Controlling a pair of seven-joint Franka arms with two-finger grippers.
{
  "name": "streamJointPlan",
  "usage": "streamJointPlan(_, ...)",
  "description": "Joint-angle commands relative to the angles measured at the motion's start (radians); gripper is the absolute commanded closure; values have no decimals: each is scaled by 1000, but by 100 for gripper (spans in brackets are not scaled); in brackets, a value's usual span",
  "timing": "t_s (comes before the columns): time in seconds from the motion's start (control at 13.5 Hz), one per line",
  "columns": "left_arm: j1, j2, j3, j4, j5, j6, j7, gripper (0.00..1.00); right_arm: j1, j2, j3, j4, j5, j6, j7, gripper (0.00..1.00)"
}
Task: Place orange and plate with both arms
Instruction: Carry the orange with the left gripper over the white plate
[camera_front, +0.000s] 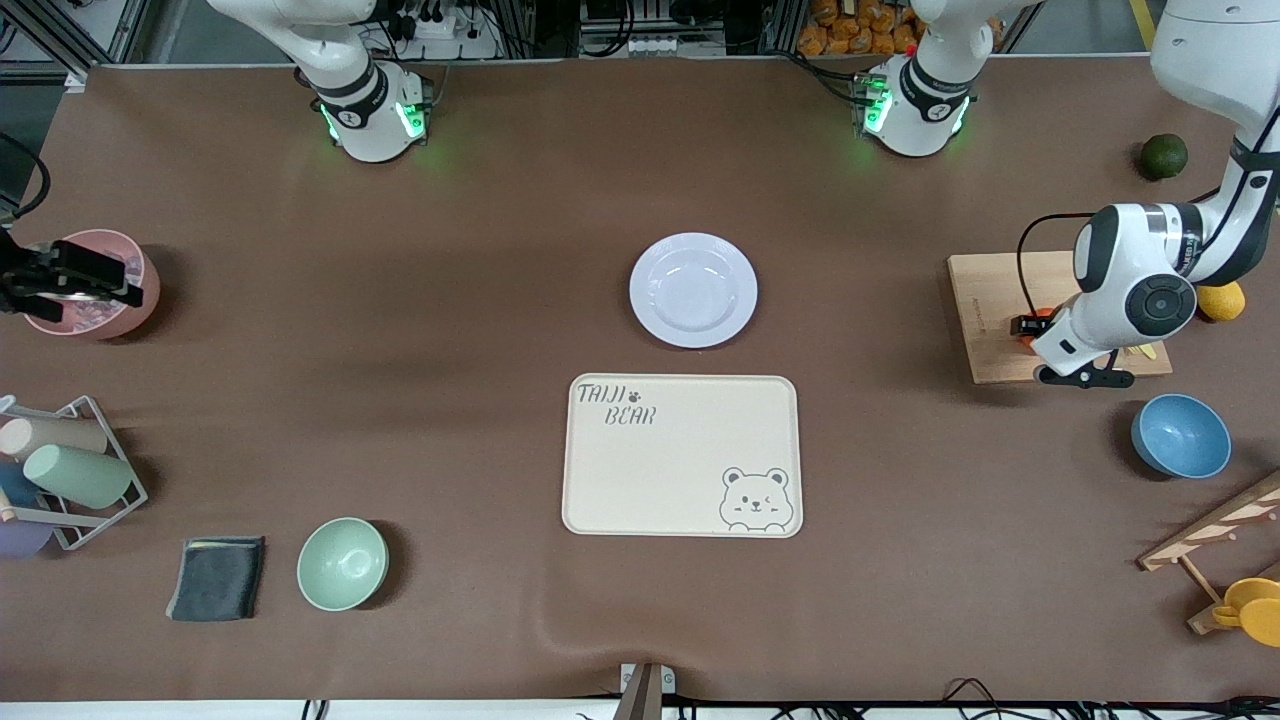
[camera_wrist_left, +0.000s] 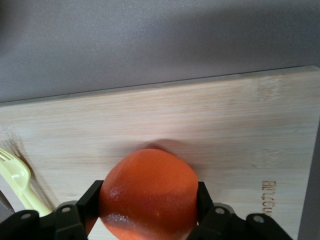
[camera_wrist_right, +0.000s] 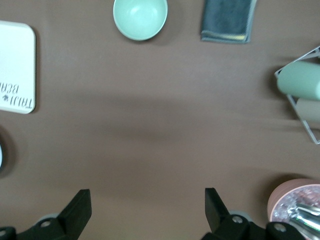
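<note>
- Front view: the orange (camera_front: 1035, 322) shows only as a sliver of colour on the wooden cutting board (camera_front: 985, 300) at the left arm's end of the table (camera_front: 450, 300), mostly hidden by the left gripper (camera_front: 1033, 326) that sits down on it; the plate (camera_front: 693, 290) lies mid-table, just farther from the camera than the cream tray (camera_front: 682, 455); you will judge the left arm to be the one placed for the fruit, and the plate sits between the two bases; the right gripper (camera_front: 75, 283) hangs over the pink bowl (camera_front: 135, 290) at the right arm's end, well apart from both, and is moving.
- Left wrist view: the orange (camera_wrist_left: 149, 192) sits squarely between the fingers (camera_wrist_left: 89, 202), which are clenched on its two sides; it rests on or just off the board (camera_wrist_left: 200, 120), I cannot tell which; a yellow fork (camera_wrist_left: 17, 177) lies beside it.
- Right wrist view: the right gripper (camera_wrist_right: 148, 210) has its fingers (camera_wrist_right: 80, 207) spread wide with nothing between them; only bare table lies under them, so the plate is off toward the tray (camera_wrist_right: 15, 65).
</note>
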Motion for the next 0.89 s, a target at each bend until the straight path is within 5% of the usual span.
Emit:
streamJointPlan(0.0,12,-55,-16,-20,23,-2,-4,91,21,7,8,11,18,-22,-4,0)
streamJointPlan(0.45,1,-93,-174,130,-114,-177,-36,95,35,38,8,15,19,-8,-10,0)
streamJointPlan(0.82,-2,-84,-373,216,-180,-303,-240,95,42,47,8,8,18,-22,-12,0)
